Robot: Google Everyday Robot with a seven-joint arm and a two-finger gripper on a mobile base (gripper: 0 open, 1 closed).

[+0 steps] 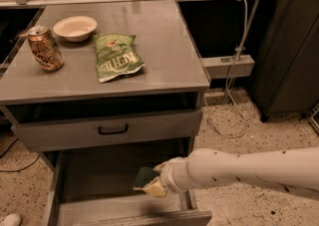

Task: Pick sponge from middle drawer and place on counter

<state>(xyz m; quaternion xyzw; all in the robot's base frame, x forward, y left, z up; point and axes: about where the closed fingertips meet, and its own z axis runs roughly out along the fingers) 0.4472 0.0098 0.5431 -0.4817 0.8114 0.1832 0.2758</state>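
**Grasping stage: your pincer (pixel 155 186) is at the small green-and-yellow sponge (pixel 144 175), which it holds low in the wide grey metal middle drawer (pixel 92 177).**
Your white arm (pixel 249 170) reaches in low from the right, nearly level. The pincer grips the sponge. Next, lift clear of the drawer walls, and carry it up to the flat grey metal worktop (pixel 164 51).

arm (pixel 249 168): thick round tube with a smooth, matte off-white shell. Small dark dots are scattered along its length; can't tell if they're screws or holes. The wrist end steps down through a short ringed collar, same off-white. tool (pixel 152 188): stubby, pale cream-yellow, on the arm's tip, low inside the open drawer (pixel 94 175).
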